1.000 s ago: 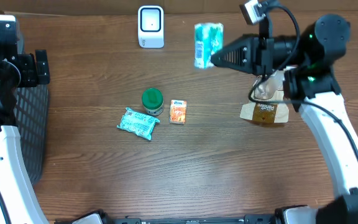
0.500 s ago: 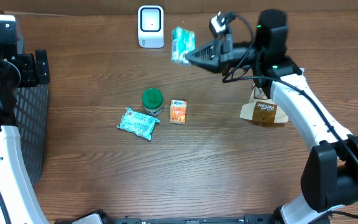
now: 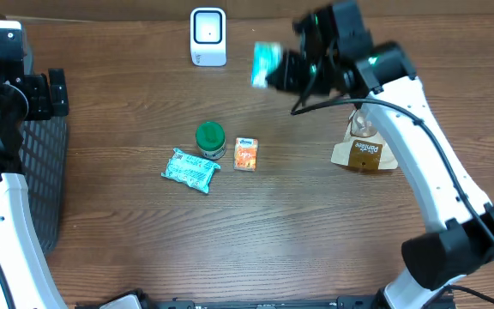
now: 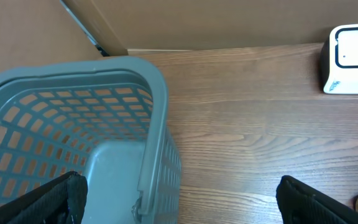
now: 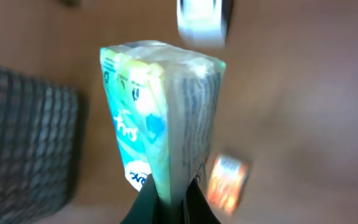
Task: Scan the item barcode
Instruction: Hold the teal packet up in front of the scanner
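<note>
Currently, a teal tissue pack (image 3: 265, 63) is gripped tightly in the closed right gripper (image 3: 278, 72), raised above the table just right of the white scanner (image 3: 207, 36). The left gripper (image 4: 188, 202) is spread wide, empty, beside the grey basket (image 4: 157, 124).

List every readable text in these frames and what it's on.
"Pantene", roughly, small white script: brown flat sachet.
Blurred, unreadable print: teal-and-white soft pack in right gripper.
Label too small: small orange box.
Print too small: teal crinkled packet.
Lettering too small: white box-shaped scanner.
No text seen: green-lidded jar.
</note>
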